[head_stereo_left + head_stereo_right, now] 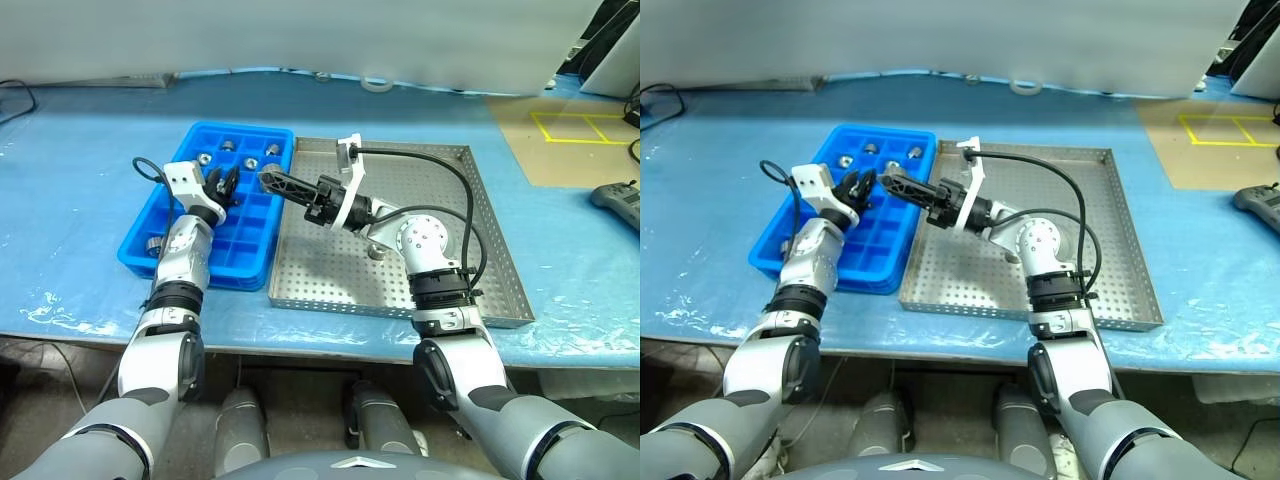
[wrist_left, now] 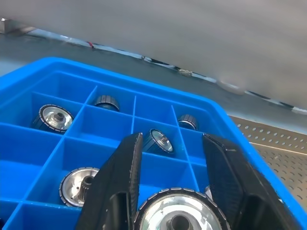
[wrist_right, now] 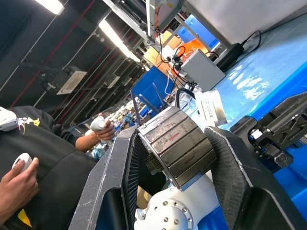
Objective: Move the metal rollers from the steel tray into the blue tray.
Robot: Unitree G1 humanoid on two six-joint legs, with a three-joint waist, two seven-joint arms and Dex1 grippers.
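On the tabletop point(image 1: 80, 210) the blue tray point(image 1: 165, 215) lies just left of the steel tray point(image 1: 440, 300), several metal rollers point(image 1: 228, 146) sitting in its far compartments and one point(image 1: 155, 245) near its front left, while a controller point(image 1: 618, 203) rests far right

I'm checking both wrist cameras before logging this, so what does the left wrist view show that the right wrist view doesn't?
Left wrist view: the left tool gripping a roller end-on, above blue tray compartments that hold several placed rollers. Right wrist view: the right tool clamping a ribbed roller side-on, and a person holding controllers. Shared: a roller between black fingers, with blue tray nearby.
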